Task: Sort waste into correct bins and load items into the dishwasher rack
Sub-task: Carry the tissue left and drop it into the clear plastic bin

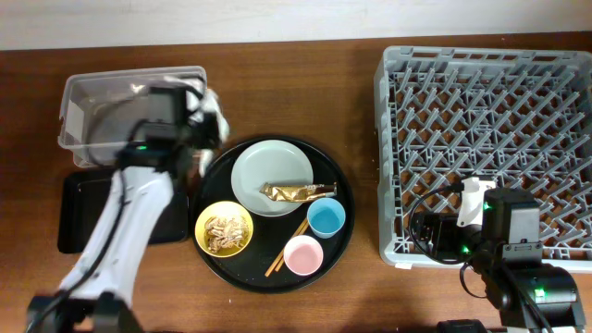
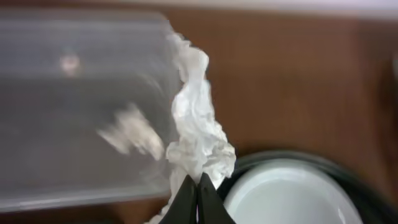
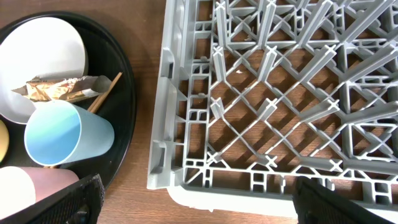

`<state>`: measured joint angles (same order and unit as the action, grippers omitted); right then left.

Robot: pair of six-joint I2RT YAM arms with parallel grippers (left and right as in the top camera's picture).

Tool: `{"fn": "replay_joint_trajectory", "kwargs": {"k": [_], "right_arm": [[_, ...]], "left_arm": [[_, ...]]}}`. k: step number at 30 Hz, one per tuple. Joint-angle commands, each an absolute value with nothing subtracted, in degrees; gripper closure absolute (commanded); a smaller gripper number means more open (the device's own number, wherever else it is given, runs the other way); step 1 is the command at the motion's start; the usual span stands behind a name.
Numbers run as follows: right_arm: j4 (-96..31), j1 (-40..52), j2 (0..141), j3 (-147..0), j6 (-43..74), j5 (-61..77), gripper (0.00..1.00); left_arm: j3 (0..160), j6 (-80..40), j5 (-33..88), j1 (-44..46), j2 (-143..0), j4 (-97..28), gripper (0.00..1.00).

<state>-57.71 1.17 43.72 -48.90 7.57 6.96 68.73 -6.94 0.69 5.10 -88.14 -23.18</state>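
Brown wooden tabletop (image 1: 363, 294) carries one grey dishwasher rack (image 1: 486, 139), one round black tray (image 1: 222, 270), one clear tub (image 1: 92, 102) and one flat black tray (image 1: 79, 215). The left arm reaches forward, with the left gripper (image 2: 198, 194) clenched on a crumpled tissue (image 2: 196, 124) just beside the tub's right end. The right gripper (image 3: 199, 200) hovers at the rack's near-left corner, jaws spread wide. The round tray holds one plate (image 1: 259, 168) bearing one gold wrapper (image 1: 296, 191), one yellow bowl (image 1: 223, 229) of food scraps (image 1: 220, 231), one blue cup (image 1: 326, 218), one pink cup (image 1: 303, 255) and one pair of chopsticks (image 1: 289, 245).
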Motion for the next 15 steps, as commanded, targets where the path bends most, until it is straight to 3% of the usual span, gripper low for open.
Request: {"fn": "replay_joint_trajectory", "kwargs": {"k": [1,8,9,10,11,15], "right_arm": [[-57.7,1.5,43.6,-50.0,8.0,6.9,0.02],[-57.7,1.5,43.6,-50.1,8.0,6.9,0.01],[-57.7,1.5,43.6,-50.1,8.0,6.9,0.02],[-57.8,1.5,43.6,-50.1,8.0,6.9,0.02],[-57.8,1.5,43.6,-50.1,8.0,6.9,0.02],[-57.9,1.5,43.6,-50.1,8.0,6.9,0.02]], "left_arm": [[69.3,-6.8,-3.0,0.0,-87.5,-20.1,0.99],[69.3,-6.8,-3.0,-7.1,-91.1,-11.5,0.98],[69.3,-6.8,-2.8,-7.4,-91.6,-10.3,0.89],[69.3,-6.8,-2.7,-7.4,-92.0,-9.1,0.71],[69.3,-6.8,-2.4,-7.3,-92.1,-8.6,0.61],[69.3,-6.8,5.8,-6.6,-92.1,-11.1,0.57]]}}
